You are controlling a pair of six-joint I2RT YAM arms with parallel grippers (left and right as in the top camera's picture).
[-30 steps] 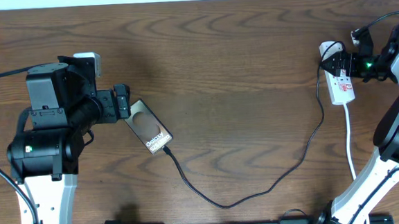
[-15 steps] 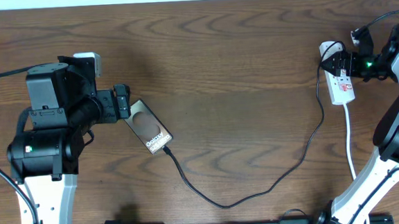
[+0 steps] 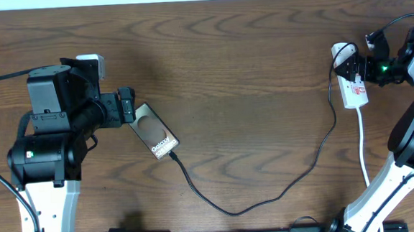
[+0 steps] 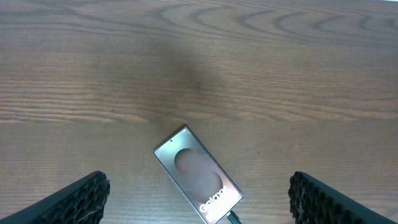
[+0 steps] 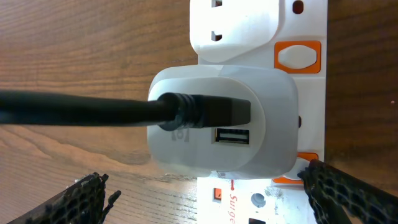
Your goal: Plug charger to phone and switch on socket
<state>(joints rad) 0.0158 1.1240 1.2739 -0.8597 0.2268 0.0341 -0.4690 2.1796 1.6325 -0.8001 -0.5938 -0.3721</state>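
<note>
The phone [image 3: 154,134] lies face up on the wooden table, slanted, with the thin black charger [image 3: 231,212] plugged into its lower end. My left gripper [image 3: 127,105] is open just left of the phone's upper end. In the left wrist view the phone [image 4: 196,174] sits between and ahead of the wide-apart fingers [image 4: 81,200]. The charger runs right and up to the white socket [image 3: 354,91], where my right gripper [image 3: 360,68] hovers open. Up close, the charger [image 5: 81,112] enters a white adapter [image 5: 224,124] on the socket [image 5: 239,22]; one finger [image 5: 351,196] sits by an orange switch [image 5: 306,167].
A second orange switch [image 5: 298,56] is further along the strip. The socket's white cord [image 3: 362,146] runs down toward the right arm's base [image 3: 384,191]. The left arm's bulky body [image 3: 49,133] stands at the left of the table.
My right gripper has barely moved over the socket. The left arm, the phone and the charger have not moved.
</note>
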